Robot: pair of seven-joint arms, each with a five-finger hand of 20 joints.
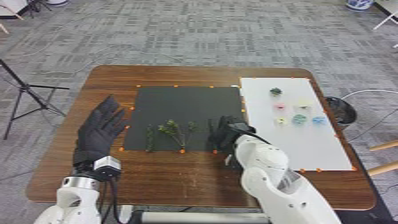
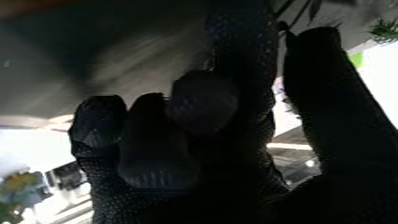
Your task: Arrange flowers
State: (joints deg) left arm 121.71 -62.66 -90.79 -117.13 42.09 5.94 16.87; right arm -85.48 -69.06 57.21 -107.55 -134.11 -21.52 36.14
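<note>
White right arm (image 1: pixel 289 182) comes in from the near edge, with the right hand (image 1: pixel 233 134) at the right side of the black sheet (image 1: pixel 182 100), close to a dark slim sprig (image 1: pixel 211 128); from where I stand, I cannot tell whether that hand is pinching it. Left hand (image 1: pixel 96 137): empty, fingers straight and somewhat apart, left of the sheet. Leafy sprigs lie on the sheet's near half: one narrow (image 1: pixel 149 137), one branching (image 1: pixel 173 131), one small (image 1: pixel 191 127). Small flower heads, among them a pink one (image 1: pixel 281 106) and a blue one (image 1: pixel 319 120), sit on the white board (image 1: pixel 275 145) to the right. Assessment: sprigs judged very light, with thin stems likely springy rather than rigid, and leaves liable to bend, snag or shed. Recommended hold: a light pinch on bare stem towards the near end, clear of the foliage; on the branching one, below the fork. Flower heads judged soft and easily crushed; take them low, by the sides, never pressing from above. Slippage appears a lesser risk than crushing.
</note>
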